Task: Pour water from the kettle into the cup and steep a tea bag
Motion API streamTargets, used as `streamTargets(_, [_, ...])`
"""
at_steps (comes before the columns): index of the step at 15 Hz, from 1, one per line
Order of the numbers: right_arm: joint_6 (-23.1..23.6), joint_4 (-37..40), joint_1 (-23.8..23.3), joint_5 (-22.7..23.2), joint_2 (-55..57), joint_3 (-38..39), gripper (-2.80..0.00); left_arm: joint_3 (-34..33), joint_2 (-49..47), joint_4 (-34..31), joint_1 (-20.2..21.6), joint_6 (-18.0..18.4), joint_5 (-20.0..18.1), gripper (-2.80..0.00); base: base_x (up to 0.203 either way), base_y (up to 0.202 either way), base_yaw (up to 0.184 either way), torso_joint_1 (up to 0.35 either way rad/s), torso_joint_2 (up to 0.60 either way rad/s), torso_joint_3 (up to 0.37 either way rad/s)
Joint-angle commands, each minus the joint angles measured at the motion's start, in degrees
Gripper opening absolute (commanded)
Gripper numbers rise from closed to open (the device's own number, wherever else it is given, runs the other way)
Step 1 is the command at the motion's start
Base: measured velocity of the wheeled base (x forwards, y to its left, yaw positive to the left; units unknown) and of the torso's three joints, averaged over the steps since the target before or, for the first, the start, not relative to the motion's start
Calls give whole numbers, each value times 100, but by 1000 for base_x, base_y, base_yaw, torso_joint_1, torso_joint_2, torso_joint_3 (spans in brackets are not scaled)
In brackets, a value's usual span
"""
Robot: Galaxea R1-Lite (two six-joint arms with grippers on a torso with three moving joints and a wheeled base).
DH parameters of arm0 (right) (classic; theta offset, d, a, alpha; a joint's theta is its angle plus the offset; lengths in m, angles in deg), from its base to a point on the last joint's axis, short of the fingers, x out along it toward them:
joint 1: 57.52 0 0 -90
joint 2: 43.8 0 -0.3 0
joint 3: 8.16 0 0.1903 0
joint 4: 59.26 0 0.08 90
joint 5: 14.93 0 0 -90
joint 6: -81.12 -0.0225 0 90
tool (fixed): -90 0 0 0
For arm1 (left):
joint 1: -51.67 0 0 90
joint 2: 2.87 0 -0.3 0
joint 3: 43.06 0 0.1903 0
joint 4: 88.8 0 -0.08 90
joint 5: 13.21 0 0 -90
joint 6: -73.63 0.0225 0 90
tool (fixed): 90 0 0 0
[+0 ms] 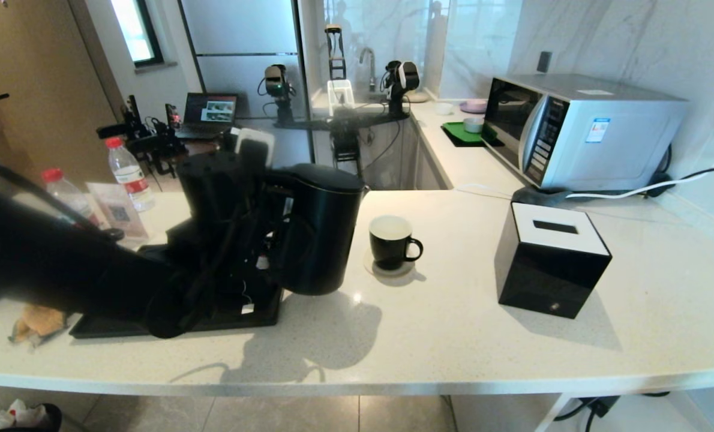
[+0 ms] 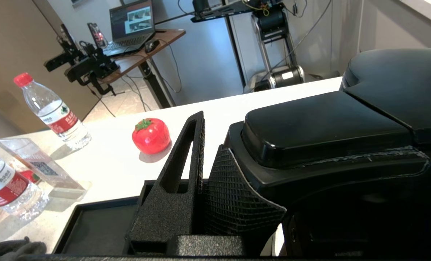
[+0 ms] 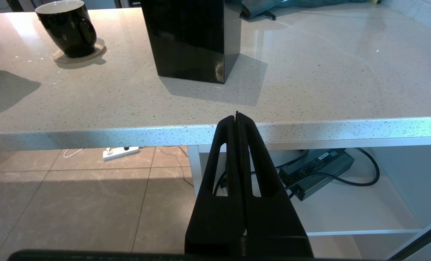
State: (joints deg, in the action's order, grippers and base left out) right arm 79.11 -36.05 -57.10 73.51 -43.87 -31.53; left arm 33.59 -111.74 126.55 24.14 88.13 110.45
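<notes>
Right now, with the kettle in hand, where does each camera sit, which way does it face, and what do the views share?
Head: above the counter, looking forward and down at the kettle, the cup and the black box; the left arm crosses from the left.
Left wrist: behind the left gripper, shut on the kettle's handle, facing the tomato and bottles.
Right wrist: just off and above the counter's edge, behind the shut right gripper, parked.
Shared: head and right wrist both show cup and box.
</notes>
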Motion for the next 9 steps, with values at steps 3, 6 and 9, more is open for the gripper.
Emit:
streamTargets(3, [-1,-2,2,-2,7,0,-280,187,-59,-240,-15,10,-8,-280,0,0,0,0,0,0])
streamTargets(6, [-1,-2,2,-2,7,0,-280,412,-160,-535,-27,10,-11,-280,0,0,0,0,0,0])
streamTargets(9, [-1,-2,2,-2,7,0,-280,685,-304,-764,-27,112,-13,-280,0,0,0,0,0,0])
